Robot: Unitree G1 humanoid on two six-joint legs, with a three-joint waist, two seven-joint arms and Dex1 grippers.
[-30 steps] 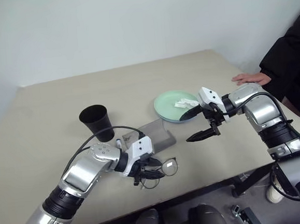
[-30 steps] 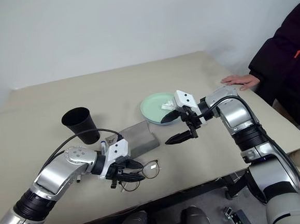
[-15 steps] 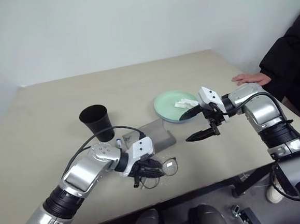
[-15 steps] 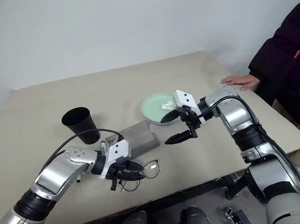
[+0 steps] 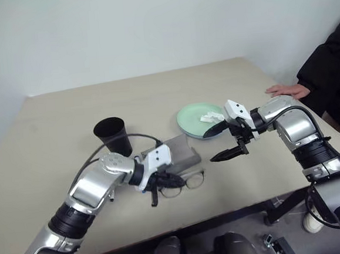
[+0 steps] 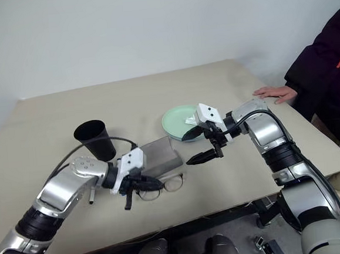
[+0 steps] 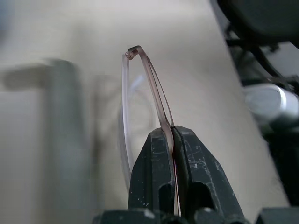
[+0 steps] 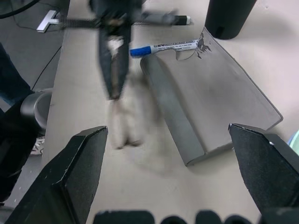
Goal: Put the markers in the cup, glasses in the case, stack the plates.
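My left gripper (image 7: 169,131) is shut on the rim of the thin dark-framed glasses (image 5: 185,181) and holds them just above the table, in front of the grey case (image 5: 179,152). The case lies with its lid closed. Behind my left arm stands the black cup (image 5: 113,136). A blue-capped marker (image 8: 163,46) lies beside the case, near the cup. My right gripper (image 5: 219,142) hovers open between the case and the mint green plate (image 5: 194,116), with nothing between its fingers. A crumpled white tissue (image 5: 209,118) rests on the plate.
A person's hand (image 5: 285,89) rests on the table's right edge, with a dark sleeve (image 5: 330,61) behind it. The beige table (image 5: 156,96) stretches bare toward the far wall. Its near edge runs just below my left arm.
My left gripper has shut on the glasses and raised them slightly, carrying them toward the case. The right arm has stayed put with its jaws wide.
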